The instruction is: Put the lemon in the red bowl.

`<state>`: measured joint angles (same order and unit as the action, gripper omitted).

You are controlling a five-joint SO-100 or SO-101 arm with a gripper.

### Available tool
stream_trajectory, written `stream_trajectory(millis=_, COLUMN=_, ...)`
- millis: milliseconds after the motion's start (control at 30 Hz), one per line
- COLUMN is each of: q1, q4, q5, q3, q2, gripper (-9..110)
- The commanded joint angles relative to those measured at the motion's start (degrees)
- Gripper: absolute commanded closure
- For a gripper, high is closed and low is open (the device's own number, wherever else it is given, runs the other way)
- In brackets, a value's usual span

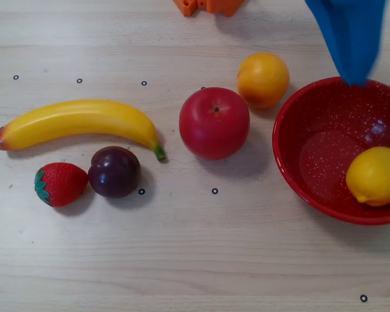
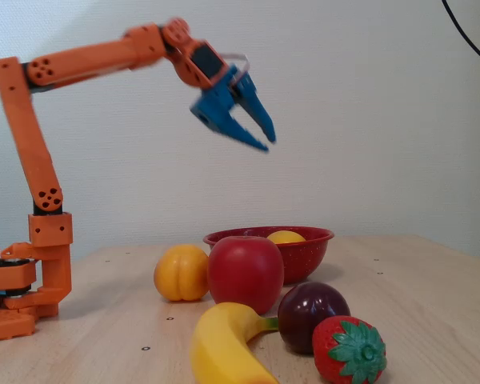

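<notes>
The lemon (image 1: 375,175) is bright yellow and lies inside the red bowl (image 1: 312,130), against its near right wall. In the fixed view only the lemon's top (image 2: 286,237) shows above the red bowl's rim (image 2: 312,244). My blue gripper (image 2: 260,138) hangs high above the bowl, open and empty, fingers pointing down and to the right. In the overhead view it (image 1: 354,78) is a blurred blue shape over the bowl's far rim.
A red apple (image 1: 214,123) and an orange-yellow fruit (image 1: 263,79) lie left of the bowl. A banana (image 1: 78,122), a dark plum (image 1: 114,171) and a strawberry (image 1: 60,183) lie further left. The orange arm base (image 2: 20,280) stands at the table's back.
</notes>
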<state>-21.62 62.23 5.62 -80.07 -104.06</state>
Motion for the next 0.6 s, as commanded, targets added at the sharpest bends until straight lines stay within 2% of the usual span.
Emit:
stream_trajectory(millis=0, q1=4.3, q4=0.2, q5=0.2, q3=-0.9, q2=-11.0, gripper=101)
stream_trajectory(millis=233, q1=14.9, q4=3.0, q5=3.2, q3=-21.5, q2=-30.1, gripper=101)
stream_trajectory(millis=567, q1=25.2, q4=-3.8, q5=3.7, q3=-51.9, q2=-55.4, gripper=101)
